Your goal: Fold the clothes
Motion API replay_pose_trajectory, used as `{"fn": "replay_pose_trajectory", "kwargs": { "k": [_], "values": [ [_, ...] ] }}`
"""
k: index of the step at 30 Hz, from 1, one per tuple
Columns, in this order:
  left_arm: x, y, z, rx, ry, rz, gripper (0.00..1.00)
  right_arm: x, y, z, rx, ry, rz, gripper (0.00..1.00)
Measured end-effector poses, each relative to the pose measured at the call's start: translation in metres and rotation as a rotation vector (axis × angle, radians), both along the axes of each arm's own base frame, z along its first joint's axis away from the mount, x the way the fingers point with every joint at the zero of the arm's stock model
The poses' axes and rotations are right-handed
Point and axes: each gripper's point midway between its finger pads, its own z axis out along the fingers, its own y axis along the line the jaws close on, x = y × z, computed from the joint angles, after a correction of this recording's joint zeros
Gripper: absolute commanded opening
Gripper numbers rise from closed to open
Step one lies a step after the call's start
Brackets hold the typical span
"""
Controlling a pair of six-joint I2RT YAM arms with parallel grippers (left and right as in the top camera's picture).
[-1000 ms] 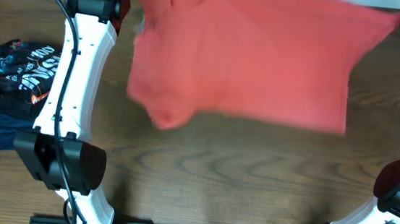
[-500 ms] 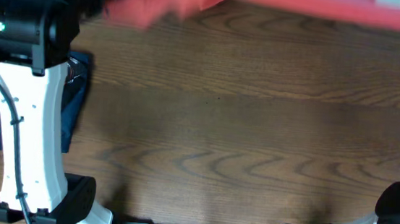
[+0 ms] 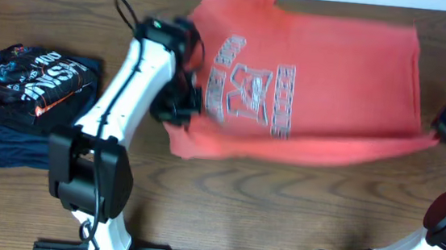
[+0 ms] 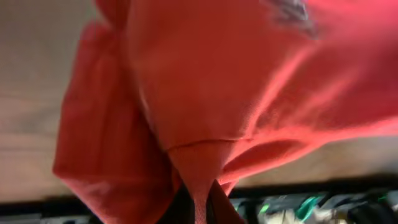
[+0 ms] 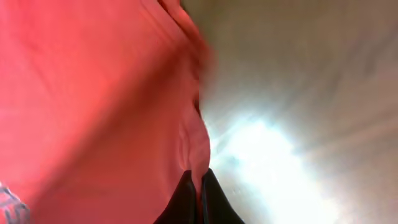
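The orange-red T-shirt was stretched out print-up over the far side of the worktop, with no fold made yet. The left pincer and right pincer each pinched shut on its opposite edges.

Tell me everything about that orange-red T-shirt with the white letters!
The orange-red T-shirt looks like soft cotton, with white block lettering and a logo facing up, turned sideways. It is spread wide over the far half of the brown wooden table, its near edge rumpled. The left gripper pinches its near-left corner, the right gripper its near-right corner, both shut on the cloth. Blur hides whether it lies flat.
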Motion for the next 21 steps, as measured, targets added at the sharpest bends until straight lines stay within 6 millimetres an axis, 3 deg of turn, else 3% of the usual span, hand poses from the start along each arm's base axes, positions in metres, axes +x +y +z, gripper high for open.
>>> {"fn": "replay_pose_trajectory", "kwargs": {
  "k": [4,9,13,21],
  "values": [
    [-0.043,0.012,-0.030,0.036,0.157,-0.010,0.06,-0.027,0.000,-0.026,0.026,0.084,-0.053,0.01],
    [-0.070,0.020,-0.047,0.059,0.248,-0.016,0.06,-0.049,-0.002,-0.044,0.047,0.135,-0.117,0.01],
    [-0.079,0.022,-0.051,0.065,0.275,-0.014,0.06,-0.056,-0.005,-0.047,0.053,0.147,-0.151,0.01],
    [-0.076,0.021,-0.047,0.055,0.245,-0.014,0.06,-0.054,-0.007,-0.047,0.050,0.135,-0.161,0.01]
  ]
}}
